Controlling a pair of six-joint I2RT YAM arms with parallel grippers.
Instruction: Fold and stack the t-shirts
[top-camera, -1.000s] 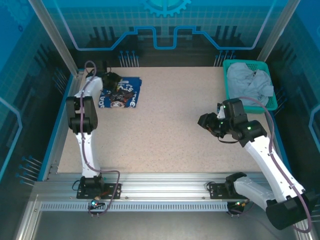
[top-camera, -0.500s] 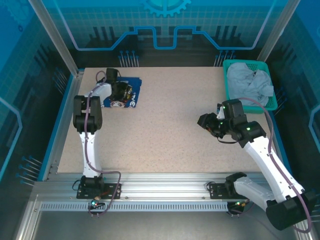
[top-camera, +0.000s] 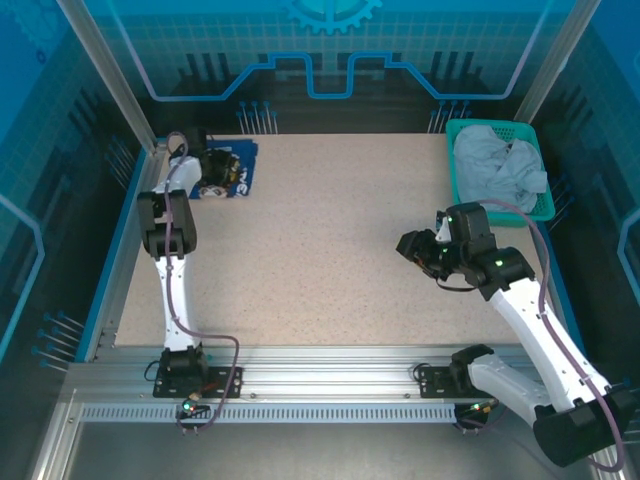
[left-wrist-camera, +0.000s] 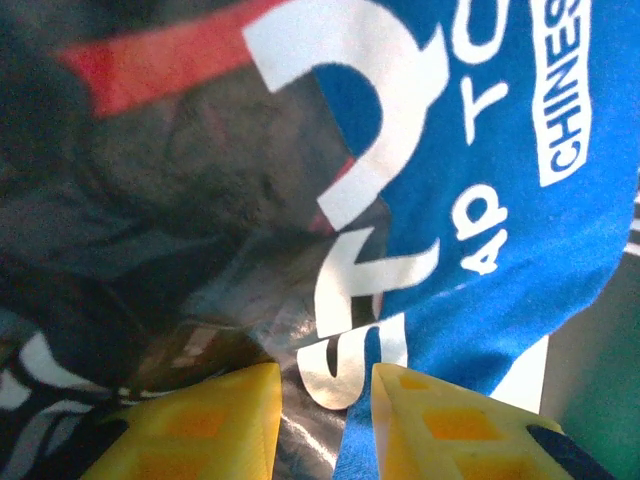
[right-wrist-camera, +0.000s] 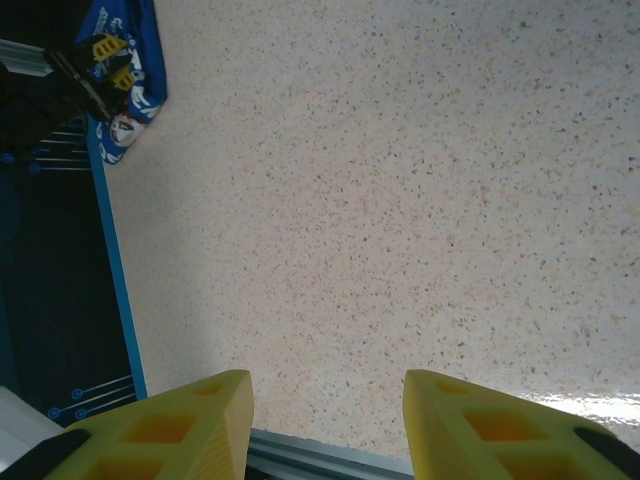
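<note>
The right end effector (top-camera: 418, 246) hovers over the bare counter (top-camera: 330, 230) near its right side, jaws apart and holding nothing; its wrist view shows speckled surface between the yellow fingers (right-wrist-camera: 205, 405). At the far left corner, the folded blue shirt (top-camera: 238, 170) lies on the counter with the left end effector (top-camera: 212, 166) down on it. Up close, its jaws stand narrowly apart with printed cloth between them; whether they actually pinch it I cannot tell. At the far right corner, the grey shirt (top-camera: 497, 165) sits crumpled inside the basket (top-camera: 453, 160).
</note>
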